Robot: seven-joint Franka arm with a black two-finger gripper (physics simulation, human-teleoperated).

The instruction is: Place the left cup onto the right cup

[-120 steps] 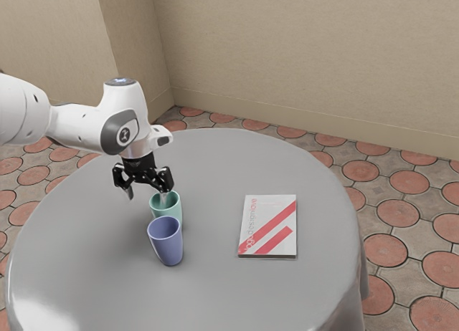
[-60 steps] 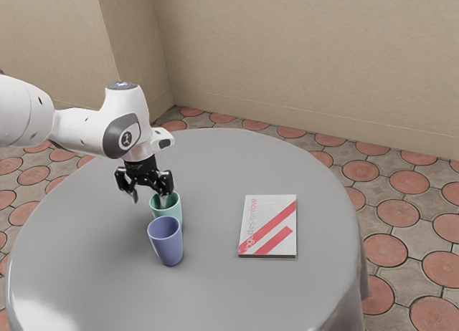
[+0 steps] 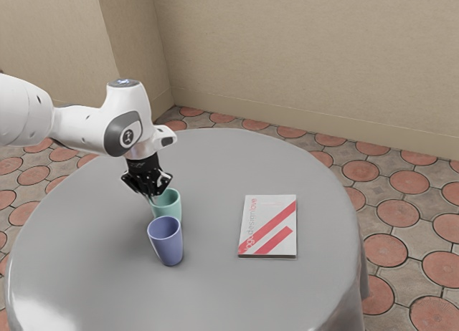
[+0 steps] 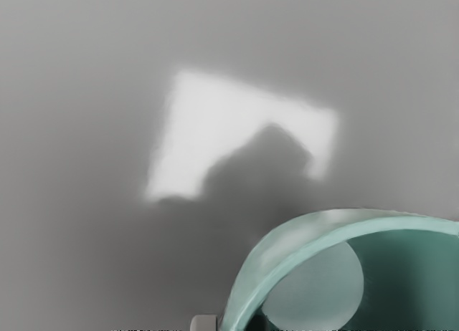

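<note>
Exterior view, starting at its left: the white arm (image 3: 64,123) reaches down over the grey table (image 3: 86,266). The gripper (image 3: 153,195) has its fingers drawn close, pinching the green cup's (image 3: 170,208) rim. That cup stands upright just behind the blue cup (image 3: 166,241). Well apart toward the right lies a red-striped booklet (image 3: 269,225). In the wrist view, the green cup (image 4: 301,245) sits just under the hand.

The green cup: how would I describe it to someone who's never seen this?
On the round grey table, to the exterior view's left of the red-striped book, two cups stand close together. The green cup is the farther one, its rim at the black gripper; the purple cup in front is untouched.
</note>
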